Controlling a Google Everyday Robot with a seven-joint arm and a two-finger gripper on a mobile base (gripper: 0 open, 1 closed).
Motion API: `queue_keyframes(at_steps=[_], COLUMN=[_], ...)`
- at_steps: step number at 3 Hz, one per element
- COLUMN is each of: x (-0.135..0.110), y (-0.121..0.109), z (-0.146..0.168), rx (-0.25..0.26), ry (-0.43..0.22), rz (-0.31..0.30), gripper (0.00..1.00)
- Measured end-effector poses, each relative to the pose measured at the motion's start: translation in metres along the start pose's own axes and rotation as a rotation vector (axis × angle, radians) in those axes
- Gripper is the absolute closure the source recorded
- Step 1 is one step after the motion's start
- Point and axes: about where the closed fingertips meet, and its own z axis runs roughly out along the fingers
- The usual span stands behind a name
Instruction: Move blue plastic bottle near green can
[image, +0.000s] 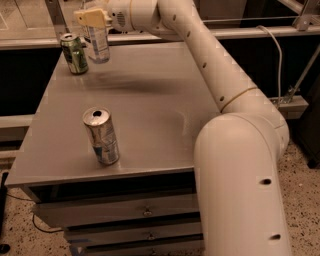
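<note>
Action sits at far corner of table (150, 115). Upright bottle (98, 45) hangs in gripper (93, 18), which is clamped on its middle. The green can (74, 53) stands just left of gripper, near but apart; short leftward set-down looks enough.

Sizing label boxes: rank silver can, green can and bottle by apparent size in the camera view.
1. Silver can, nearest the camera.
2-3. Bottle and green can: unsure, since the gripper, over the table's far edge, hides the bottle's middle and the picture's edge cuts off its top.
</note>
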Motion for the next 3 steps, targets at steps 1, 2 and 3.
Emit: queue_keyframes(at_steps=[1, 2, 3], x=[0.017, 0.035, 0.042], y=[0.014, 0.020, 0.019], z=[0.023, 0.032, 0.035], rx=[-0.054, -0.078, -0.080], ry=[0.057, 0.102, 0.107], rz=[-0.008, -0.003, 0.006], gripper=[1.00, 1.00, 1.00])
